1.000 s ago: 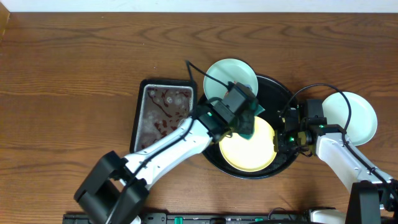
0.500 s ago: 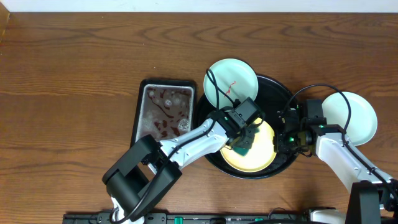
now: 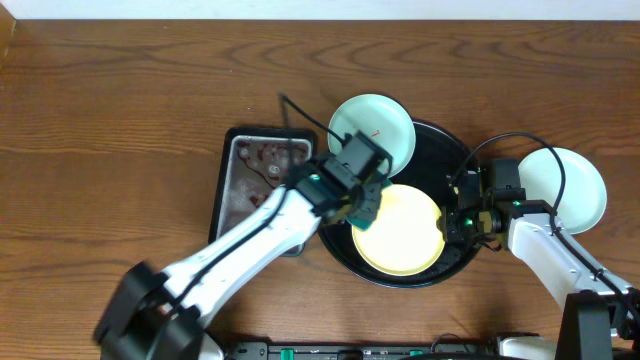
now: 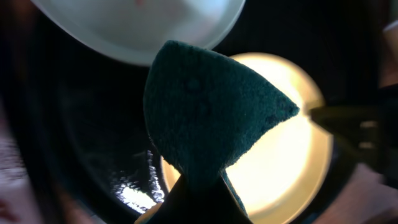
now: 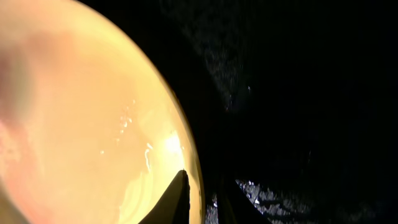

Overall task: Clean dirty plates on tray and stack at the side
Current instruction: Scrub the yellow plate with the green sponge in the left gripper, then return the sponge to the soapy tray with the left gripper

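Lying flat inside the round black tray (image 3: 440,150), the yellow plate (image 3: 400,238) fills most of the near half of it. Its surface looks clean and shiny in the overhead view. A first mint plate (image 3: 375,120) sits on the far-left rim of the same tray, partly over the tray and partly over the wood, and it carries a thin red smear near its middle. A second mint plate (image 3: 570,185) rests alone on the brown tabletop (image 3: 120,120), just to the right of the tray.

The left gripper (image 3: 360,192) is closed on a green sponge (image 4: 208,118), which hangs over the left edge of the yellow plate, near the first mint plate.

The right gripper (image 3: 455,222) is at the right edge of the yellow plate. In the right wrist view its two fingers (image 5: 177,196) stand on both sides of the plate rim with a narrow gap, but I cannot tell if they press on it.

Left of the black tray there is a small rectangular metal tray (image 3: 222,190) with reddish stains inside.
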`<state>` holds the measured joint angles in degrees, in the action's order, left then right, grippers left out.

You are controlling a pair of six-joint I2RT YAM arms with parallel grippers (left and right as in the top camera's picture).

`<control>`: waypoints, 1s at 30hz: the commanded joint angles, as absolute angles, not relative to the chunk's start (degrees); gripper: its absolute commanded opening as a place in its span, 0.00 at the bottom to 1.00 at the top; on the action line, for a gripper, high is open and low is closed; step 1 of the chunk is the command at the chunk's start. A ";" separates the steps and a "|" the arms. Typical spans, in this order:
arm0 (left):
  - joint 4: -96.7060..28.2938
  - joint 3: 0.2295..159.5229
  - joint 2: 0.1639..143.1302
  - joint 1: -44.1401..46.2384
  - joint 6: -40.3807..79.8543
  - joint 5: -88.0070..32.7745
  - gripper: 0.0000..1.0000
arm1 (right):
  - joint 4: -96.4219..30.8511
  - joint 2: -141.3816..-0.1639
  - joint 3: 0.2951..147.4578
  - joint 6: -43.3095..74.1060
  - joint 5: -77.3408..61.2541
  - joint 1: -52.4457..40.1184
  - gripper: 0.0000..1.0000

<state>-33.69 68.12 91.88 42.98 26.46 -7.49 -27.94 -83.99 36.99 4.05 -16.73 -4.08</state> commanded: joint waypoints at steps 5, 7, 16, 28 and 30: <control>-38.92 67.94 88.58 33.26 25.08 -3.60 0.08 | -24.27 -83.92 36.67 4.23 -16.36 -4.60 0.17; -40.12 67.90 89.32 30.17 25.06 -3.33 0.08 | -23.70 -83.92 36.40 4.25 -16.38 -4.60 0.18; -41.04 67.35 96.38 20.32 23.77 -3.38 0.08 | -22.02 -83.92 33.63 4.25 -16.58 -4.60 0.18; -41.06 67.35 104.49 19.31 23.55 -1.98 0.44 | -21.61 -83.92 32.82 4.27 -16.58 -4.60 0.15; -41.25 67.35 104.47 19.31 23.55 -0.38 0.56 | -21.58 -83.92 32.82 4.27 -16.58 -4.60 0.15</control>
<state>-40.95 67.85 104.51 19.55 23.75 -3.33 -21.54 -83.83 34.02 4.10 -16.43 -4.08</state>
